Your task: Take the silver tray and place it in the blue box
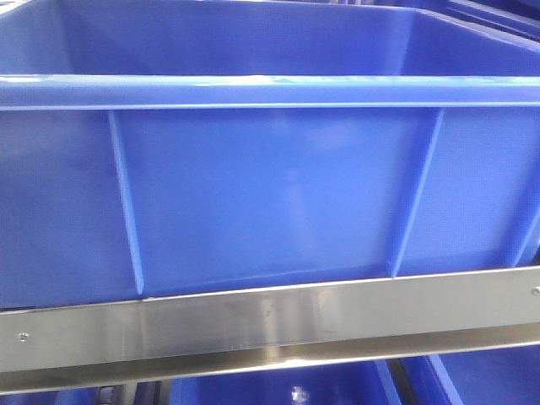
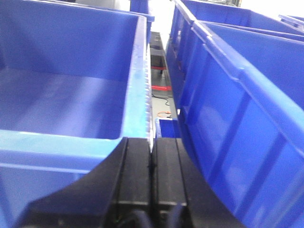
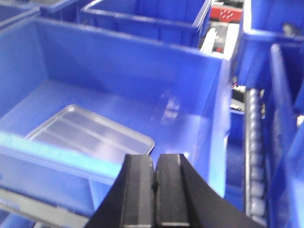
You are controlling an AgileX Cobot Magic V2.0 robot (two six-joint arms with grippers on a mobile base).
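The silver tray [image 3: 90, 135] lies flat on the floor of the blue box [image 3: 142, 52], toward its left side, its two long ridges showing. My right gripper [image 3: 155, 164] is shut with nothing between its fingers, held above the box's near rim, apart from the tray. My left gripper [image 2: 152, 145] is also shut and empty, hovering over the gap between the blue box [image 2: 71, 99] and a neighbouring crate. The front view is filled by the blue box's ribbed near wall [image 1: 270, 194]; the tray is hidden there.
A steel rail [image 1: 270, 325] runs under the box. More blue crates [image 2: 247, 95] stand close on the right and behind [image 3: 147, 16]. A roller conveyor [image 3: 254, 156] runs along the right side of the box.
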